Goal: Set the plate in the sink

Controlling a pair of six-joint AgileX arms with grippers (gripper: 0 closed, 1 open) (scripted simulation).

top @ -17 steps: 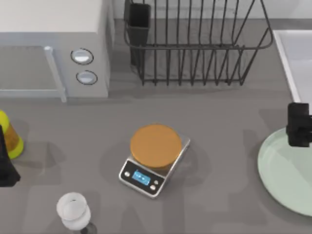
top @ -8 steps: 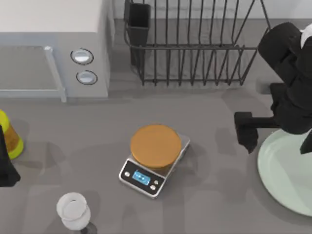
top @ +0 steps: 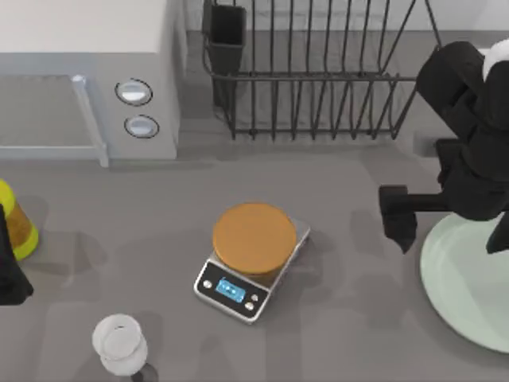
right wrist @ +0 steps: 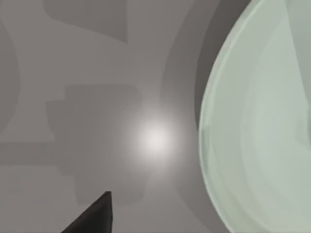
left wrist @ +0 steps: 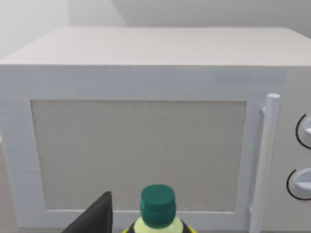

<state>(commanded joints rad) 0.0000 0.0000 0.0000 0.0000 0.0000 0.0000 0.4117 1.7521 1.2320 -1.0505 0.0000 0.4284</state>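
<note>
The pale mint-green plate lies flat on the grey counter at the right edge, partly cut off by the picture's border. My right gripper hangs above the plate's left rim, open, with one dark finger over the bare counter left of the plate. In the right wrist view the plate lies beside one black fingertip, and nothing is held. The sink is hidden behind my right arm. My left gripper stays parked at the left edge, open.
A kitchen scale topped by an orange-brown disc stands mid-table. A black wire dish rack sits at the back, a white microwave at back left. A yellow green-capped bottle and a glass stand at left.
My right arm swung in from the right edge and now hangs over the plate's left rim, fingers spread. In the last half second it barely shifted. The plate has not moved.
</note>
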